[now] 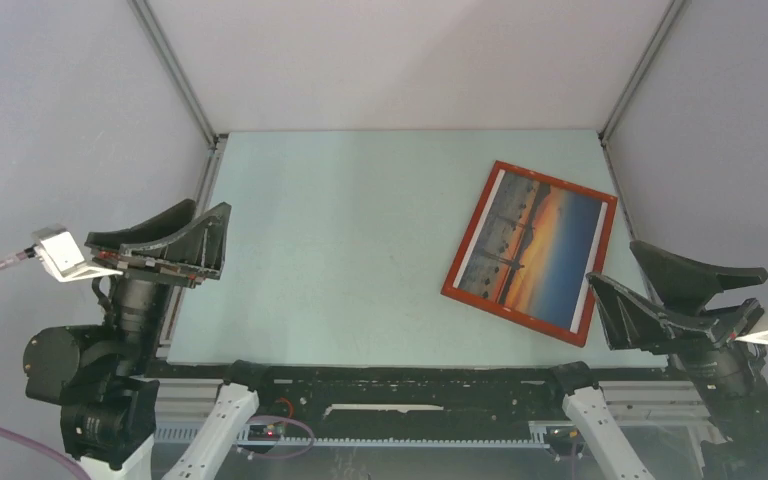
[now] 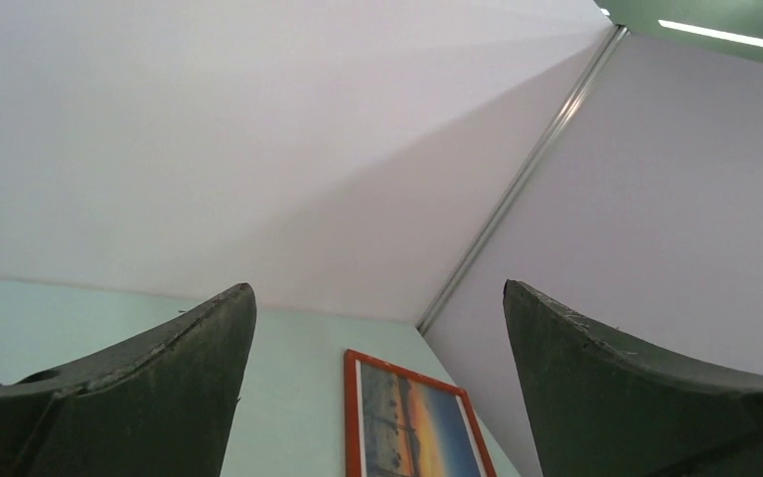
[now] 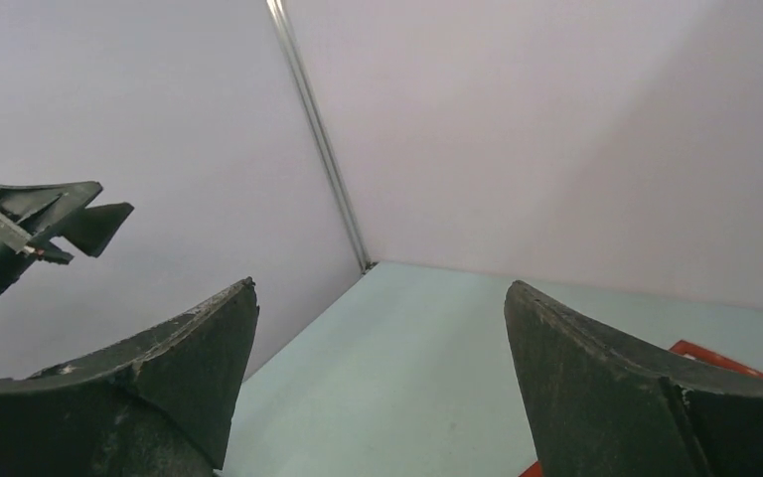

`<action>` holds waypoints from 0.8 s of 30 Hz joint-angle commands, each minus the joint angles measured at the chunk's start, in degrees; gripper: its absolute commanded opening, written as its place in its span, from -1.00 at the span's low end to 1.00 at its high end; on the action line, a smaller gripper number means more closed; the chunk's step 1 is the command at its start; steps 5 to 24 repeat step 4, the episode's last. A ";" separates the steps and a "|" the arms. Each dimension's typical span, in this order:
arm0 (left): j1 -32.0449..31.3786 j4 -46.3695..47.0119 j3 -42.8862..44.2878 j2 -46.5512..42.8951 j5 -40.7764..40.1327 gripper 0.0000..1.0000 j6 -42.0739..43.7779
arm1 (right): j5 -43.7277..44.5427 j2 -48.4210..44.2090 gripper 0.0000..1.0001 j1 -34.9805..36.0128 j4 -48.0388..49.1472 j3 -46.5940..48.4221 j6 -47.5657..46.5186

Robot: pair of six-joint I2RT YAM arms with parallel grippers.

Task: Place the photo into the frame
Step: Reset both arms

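— Pale green tabletop (image 1: pixel 360 250), grey walls on three sides. Where's the work?

— I see the frame (image 1: pixel 511 315) lying flat toward the right edge, about midway between near and far. The photo (image 1: pixel 535 250) sits inside its red rim, sunset side up.

— Which arm do I take?

— The right hand (image 1: pixel 612 261). It hovers just beside the frame's near right corner, fingers wide apart, holding nothing. The left hand (image 1: pixel 210 204) is equally spread and empty, well apart at the left edge. From the right hand the frame lies ahead and to the left. Its long axis seems to run near to far, the far end swung right.

— Anything I can't read?

— I can't tell whether the print is under the pane or just resting on it. My right wrist view catches only a red corner.
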 commanded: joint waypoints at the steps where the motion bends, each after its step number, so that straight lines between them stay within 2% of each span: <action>1: -0.18 -0.97 3.31 -0.17 -2.40 1.00 3.31 | 4.41 0.07 0.99 -0.56 1.31 -2.17 -0.03; 3: -0.16 -1.36 3.29 -0.42 -2.76 0.99 3.45 | 6.41 0.44 0.99 -0.84 0.81 -2.80 0.47; 24: -0.13 -1.52 3.05 -0.47 -2.98 1.00 3.38 | 6.16 0.90 0.99 -0.76 0.49 -2.92 -0.04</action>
